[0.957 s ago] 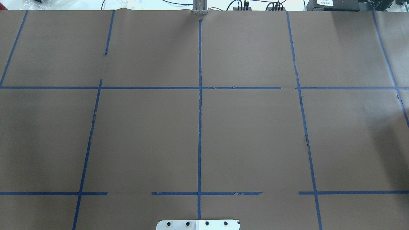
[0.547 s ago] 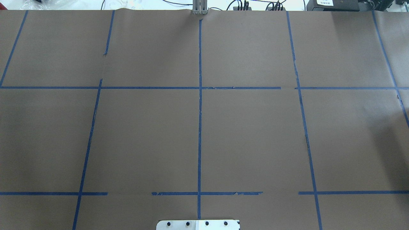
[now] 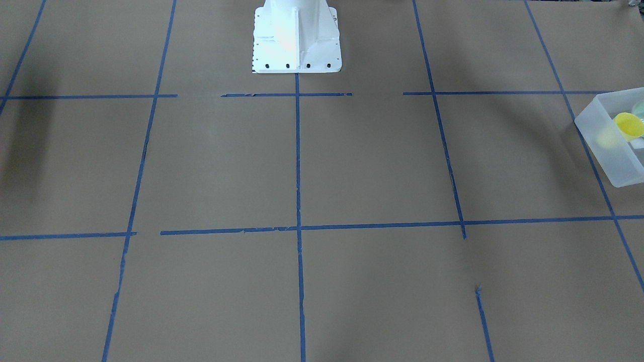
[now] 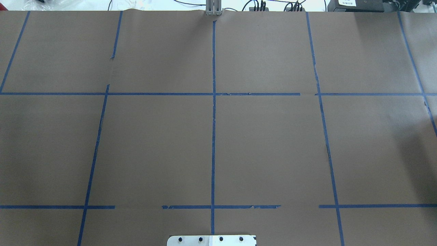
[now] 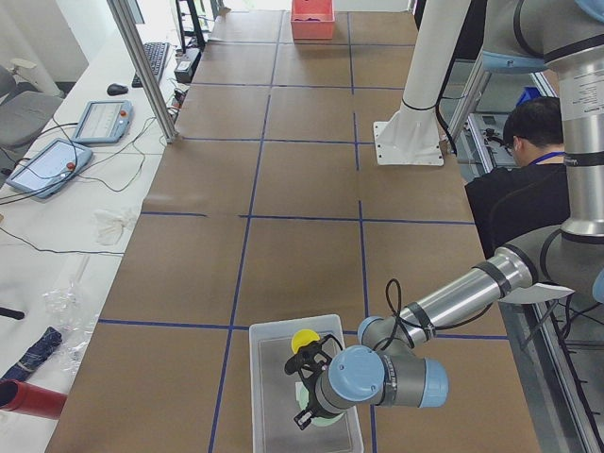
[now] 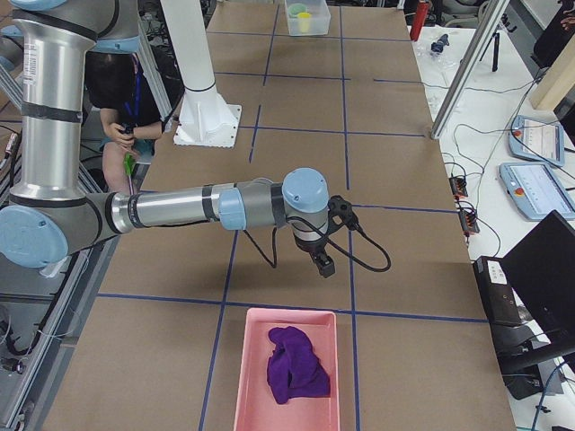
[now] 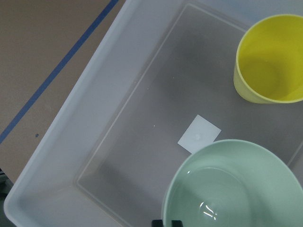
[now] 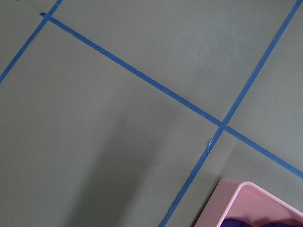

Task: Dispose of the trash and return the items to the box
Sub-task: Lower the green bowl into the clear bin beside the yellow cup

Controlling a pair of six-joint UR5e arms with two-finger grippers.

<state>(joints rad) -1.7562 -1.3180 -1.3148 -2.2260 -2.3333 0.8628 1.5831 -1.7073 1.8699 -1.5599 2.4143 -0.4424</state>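
Observation:
The box is a frosted-white bin at the table's left end; it also shows in the exterior left view and the front view. The yellow cup stands upright inside it at the far end, seen too in the front view. The mint-green bowl is inside the box, close under my left gripper, whose tips sit close together at its rim. My right gripper hovers over bare table near the pink tray; I cannot tell whether it is open or shut.
A pink tray holding a purple cloth lies at the table's right end. The white robot base stands at the middle of the near edge. A person sits behind the robot. Tablets and cables lie past the far edge.

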